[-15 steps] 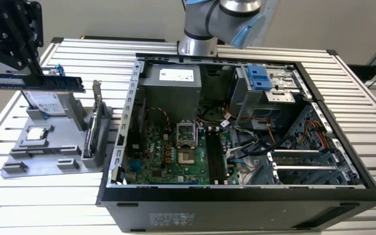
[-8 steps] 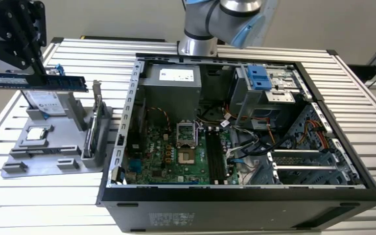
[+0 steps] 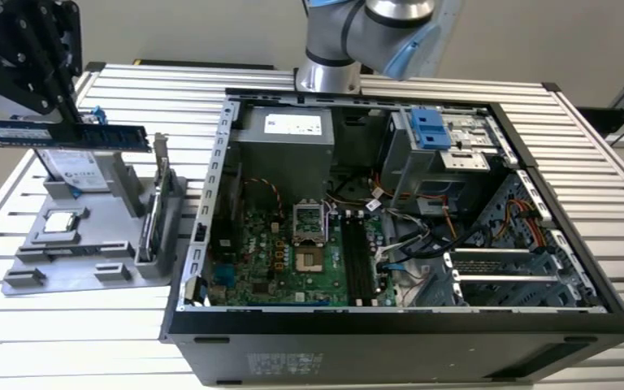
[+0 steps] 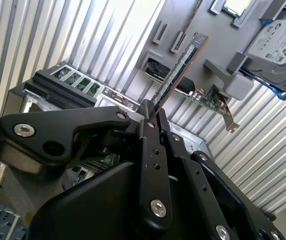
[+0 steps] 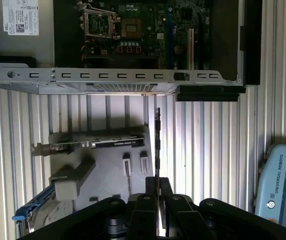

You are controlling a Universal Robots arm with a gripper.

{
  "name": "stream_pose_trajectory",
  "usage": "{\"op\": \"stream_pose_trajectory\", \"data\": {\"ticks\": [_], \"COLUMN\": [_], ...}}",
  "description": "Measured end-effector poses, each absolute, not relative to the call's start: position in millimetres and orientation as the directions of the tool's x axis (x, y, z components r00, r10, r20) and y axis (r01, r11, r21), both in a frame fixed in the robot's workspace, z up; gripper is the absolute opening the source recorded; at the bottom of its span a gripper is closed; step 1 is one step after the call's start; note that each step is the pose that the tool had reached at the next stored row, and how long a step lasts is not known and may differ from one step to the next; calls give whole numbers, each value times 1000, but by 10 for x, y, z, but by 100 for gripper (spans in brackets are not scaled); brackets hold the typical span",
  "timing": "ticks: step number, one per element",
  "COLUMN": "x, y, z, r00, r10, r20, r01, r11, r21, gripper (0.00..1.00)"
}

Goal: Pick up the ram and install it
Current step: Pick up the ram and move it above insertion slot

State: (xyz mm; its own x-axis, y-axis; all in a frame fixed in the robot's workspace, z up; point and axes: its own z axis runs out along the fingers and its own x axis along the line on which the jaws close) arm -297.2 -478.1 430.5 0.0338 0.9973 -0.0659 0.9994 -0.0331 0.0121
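Black jaws closed tight on the ram point(image 3: 25, 132).

Exterior view: bright, even, light looks overhead; table point(image 3: 74, 349) slats pale, PC case point(image 3: 399, 345) front dark, inside dimmer. Second wrist view: glare on slats, gripper point(image 4: 153, 112) near-black. First wrist view: dim overall w/ bright strip under case rim, table grey.

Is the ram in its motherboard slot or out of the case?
Out. The gripper is shut on the ram, holding it by the grey holder, outside the case.
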Motion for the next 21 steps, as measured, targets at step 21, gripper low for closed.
{"op": "stream_pose_trajectory", "data": {"ticks": [21], "x": [-2848], "y": [-4781], "z": [4330], "r00": [34], "r10": [997], "r20": [-66], "r01": [999], "r11": [-33], "r21": [12], "gripper": [0]}}
